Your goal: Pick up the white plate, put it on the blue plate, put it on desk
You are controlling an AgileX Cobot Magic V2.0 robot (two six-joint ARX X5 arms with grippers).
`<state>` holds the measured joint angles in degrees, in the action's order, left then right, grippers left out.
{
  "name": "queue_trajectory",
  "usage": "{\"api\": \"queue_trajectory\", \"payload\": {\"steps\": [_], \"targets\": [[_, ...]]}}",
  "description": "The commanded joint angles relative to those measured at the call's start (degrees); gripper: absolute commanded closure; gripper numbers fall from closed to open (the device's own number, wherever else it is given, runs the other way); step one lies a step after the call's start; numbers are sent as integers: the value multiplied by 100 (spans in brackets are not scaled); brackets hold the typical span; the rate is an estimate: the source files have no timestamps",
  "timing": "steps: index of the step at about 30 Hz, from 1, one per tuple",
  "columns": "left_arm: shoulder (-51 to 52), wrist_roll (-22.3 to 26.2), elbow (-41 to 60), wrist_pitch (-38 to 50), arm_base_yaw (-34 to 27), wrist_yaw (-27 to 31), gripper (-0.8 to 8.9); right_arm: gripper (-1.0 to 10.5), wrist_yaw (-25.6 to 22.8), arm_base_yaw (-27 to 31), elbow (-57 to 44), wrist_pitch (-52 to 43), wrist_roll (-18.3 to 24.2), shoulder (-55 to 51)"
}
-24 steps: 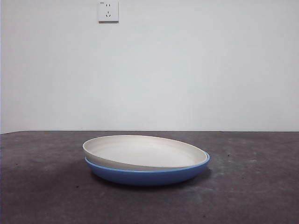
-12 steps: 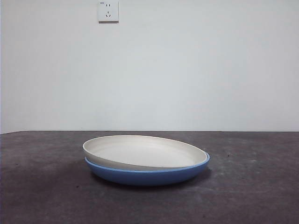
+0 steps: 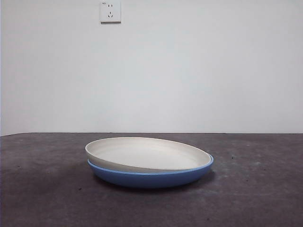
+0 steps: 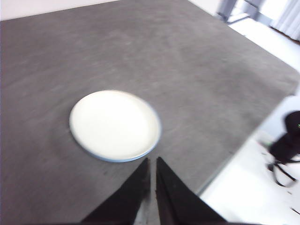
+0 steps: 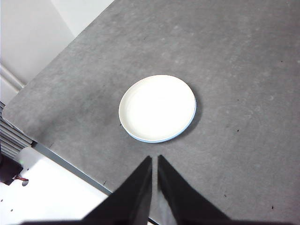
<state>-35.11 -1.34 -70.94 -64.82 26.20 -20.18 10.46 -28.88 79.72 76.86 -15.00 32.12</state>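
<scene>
The white plate lies inside the blue plate at the middle of the desk, slightly tilted with its left rim raised. From above, the white plate covers the blue plate, which shows only as a thin rim. My left gripper hangs high above the desk, shut and empty, apart from the plates. High up as well, my right gripper is shut with nothing in it. Neither gripper appears in the front view.
A wall socket sits on the white wall behind the desk. The desk edge and a white floor lie beside it in the right wrist view. A black object rests on the floor beyond the desk edge in the left wrist view.
The whole front picture shifted by a few pixels; the plates keep their place on the desk. No arm enters that view.
</scene>
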Motion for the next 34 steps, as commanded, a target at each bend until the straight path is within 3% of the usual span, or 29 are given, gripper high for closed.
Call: {"api": "queue_trajectory", "payload": {"steps": [1, 4, 11, 15, 18, 25, 34], "targets": [[48, 76, 330, 98, -638, -83, 793, 930, -2, -35, 92, 409, 46, 28], [402, 74, 1237, 966, -1346, -81, 793, 930, -2, -35, 92, 409, 46, 28], [1668, 66, 4251, 4577, -2350, 28, 793, 930, -2, -35, 92, 409, 46, 28], [2269, -136, 5580, 5674, -2564, 951, 793, 930, -2, -35, 92, 409, 46, 28], [2601, -146, 6161, 5722, -2583, 1434, 793, 930, -2, -35, 92, 409, 46, 28], [2966, -120, 6760, 5670, -2583, 1827, 793, 930, -4, -35, 92, 409, 46, 28], [3440, -116, 7029, 5399, -2583, 1895, 793, 930, -2, -35, 92, 409, 46, 28]]}}
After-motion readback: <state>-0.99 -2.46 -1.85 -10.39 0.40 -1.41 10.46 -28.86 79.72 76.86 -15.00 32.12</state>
